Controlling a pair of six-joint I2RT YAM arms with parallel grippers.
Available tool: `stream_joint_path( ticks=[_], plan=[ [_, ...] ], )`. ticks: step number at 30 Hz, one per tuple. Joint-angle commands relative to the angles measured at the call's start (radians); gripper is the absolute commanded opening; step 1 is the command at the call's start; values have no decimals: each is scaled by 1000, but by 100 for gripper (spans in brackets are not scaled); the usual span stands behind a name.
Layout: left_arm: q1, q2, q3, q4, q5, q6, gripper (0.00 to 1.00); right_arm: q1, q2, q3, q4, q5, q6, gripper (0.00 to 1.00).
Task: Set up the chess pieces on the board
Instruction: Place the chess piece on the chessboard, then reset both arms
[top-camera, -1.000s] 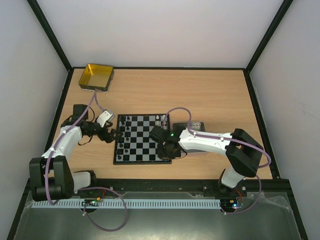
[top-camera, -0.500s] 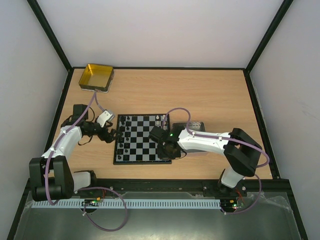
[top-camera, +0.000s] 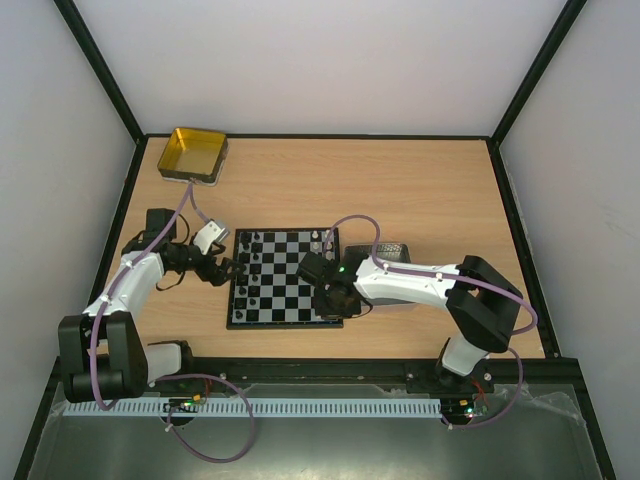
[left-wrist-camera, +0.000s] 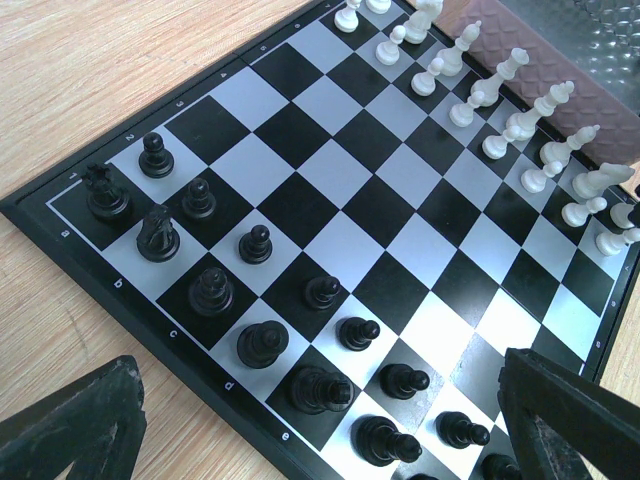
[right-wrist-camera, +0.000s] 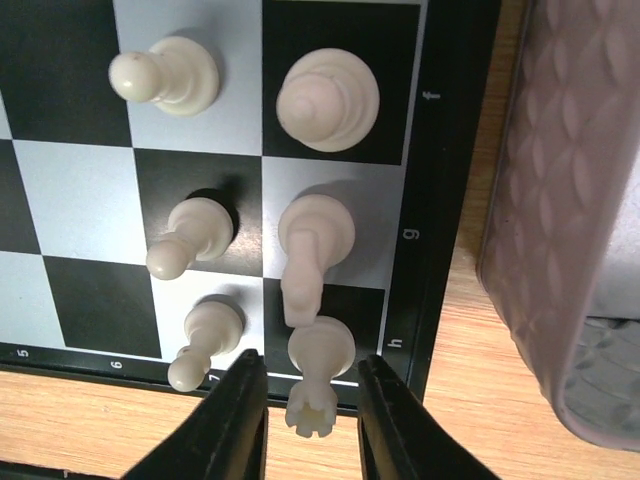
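The board (top-camera: 280, 322) was seen from above, lying between two robot arms. At the board's near right corner the right gripper (right-wrist-camera: 311, 365) was held low over a white rook (right-wrist-camera: 318, 390) that stood on the corner square, judged to be its proper starting place. The fingers were only slightly parted, flanking the rook without a clear pinch. The left gripper (left-wrist-camera: 318, 400) was held spread wide and empty at the board's left edge, probably out of the other arm's way. Only the right wrist view showed the rook, which was hidden under the arm from above. Only the left wrist view made plain the black pieces (left-wrist-camera: 260, 345) ranked along the board's left side and the white pieces (left-wrist-camera: 500, 110) opposite.
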Motion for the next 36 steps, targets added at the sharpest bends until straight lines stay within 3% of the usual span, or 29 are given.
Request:
stream_joint_path(
  ticks=[1, 9, 18, 28, 34, 35, 36],
  plan=[
    [-3, -5, -9, 0, 8, 0, 96, 7, 2, 31, -27, 34, -9, 28],
    [-3, -1, -8, 2, 6, -2, 96, 7, -23, 46, -54, 65, -5, 29],
    [-4, -40, 20, -25, -28, -6, 95, -1, -145, 202, -233, 253, -19, 29],
    [-3, -97, 173, -280, -148, 123, 98, -35, -357, 148, -263, 428, -109, 76],
    [-26, -159, 209, -359, -207, 115, 99, -60, -443, 30, -152, 413, -181, 87],
    [-38, -166, 205, -359, -227, 107, 99, -63, -461, 9, -129, 417, -191, 99],
    [-55, -174, 198, -359, -254, 97, 99, -67, -480, -10, -107, 418, -204, 98]
  ],
)
